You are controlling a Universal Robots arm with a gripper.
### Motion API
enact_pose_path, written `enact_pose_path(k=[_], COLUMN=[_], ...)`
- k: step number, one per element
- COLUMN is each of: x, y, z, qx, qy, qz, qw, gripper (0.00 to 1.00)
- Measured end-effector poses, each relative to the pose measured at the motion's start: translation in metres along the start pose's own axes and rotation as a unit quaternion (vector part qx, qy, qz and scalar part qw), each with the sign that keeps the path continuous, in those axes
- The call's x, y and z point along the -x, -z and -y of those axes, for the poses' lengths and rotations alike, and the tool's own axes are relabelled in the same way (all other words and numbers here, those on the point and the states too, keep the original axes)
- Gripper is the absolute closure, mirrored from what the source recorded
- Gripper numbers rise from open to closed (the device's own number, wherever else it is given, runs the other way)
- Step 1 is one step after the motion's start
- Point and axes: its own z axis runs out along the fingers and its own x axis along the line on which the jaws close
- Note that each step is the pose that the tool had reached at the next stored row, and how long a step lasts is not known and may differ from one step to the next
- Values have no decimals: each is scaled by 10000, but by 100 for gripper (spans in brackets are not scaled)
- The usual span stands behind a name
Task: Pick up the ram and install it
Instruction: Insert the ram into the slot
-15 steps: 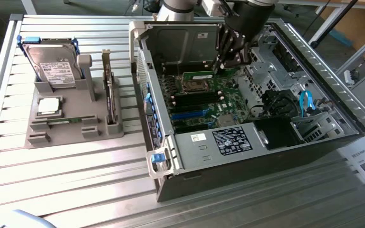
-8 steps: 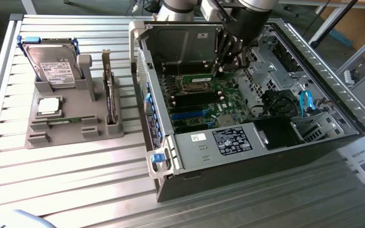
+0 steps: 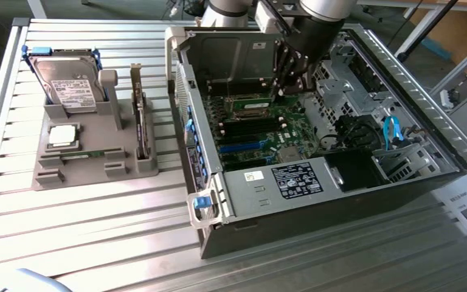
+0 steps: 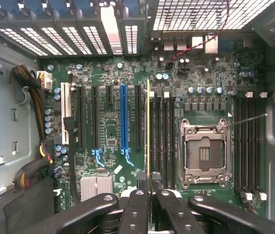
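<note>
While I hang inside the open grey-and-black metal computer case [image 3: 315,207], my black 2-fingered pincer [image 4: 149,189] is pressed together on the ram [image 4: 148,126], a thin, narrow green circuit-board stick. From the wrist view I see it edge-on, as 1 pale line running away from my fingertips [image 4: 138,195]. It stands on edge between them, gripped by its 2 flat faces. How far along its length I hold it, I cannot tell.

The ram is over the large green motherboard [image 4: 108,97], in line with the long black memory slots [image 4: 163,136]. These lie between the square silver CPU socket [image 4: 204,153] and the long blue expansion slot [image 4: 123,117]. Whether its lower edge touches a slot yet is hidden from me.

I judge the stick to be very light and stiff, but thin enough to crack if bent or twisted. Its faces are smooth, so it could slide in my grip under a downward push. The best hold is on the flat faces near the upper edge, about mid-length, with the contact edge left free. Pressure should go straight down and evenly, not at 1 end.

On the exterior view's left, a grey plastic parts tray [image 3: 79,173] stands on the slatted metal table [image 3: 71,243] near the case. It holds a silver hard drive [image 3: 67,82].
</note>
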Motion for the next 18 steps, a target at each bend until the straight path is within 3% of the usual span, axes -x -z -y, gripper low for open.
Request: enact_pose_path(k=[14,18], x=[-1,-2], y=[-205,-210], z=[7,7], qx=[0,0], qy=[0,0], qz=[-2,-3], qw=[10000,10000], gripper=[88,88])
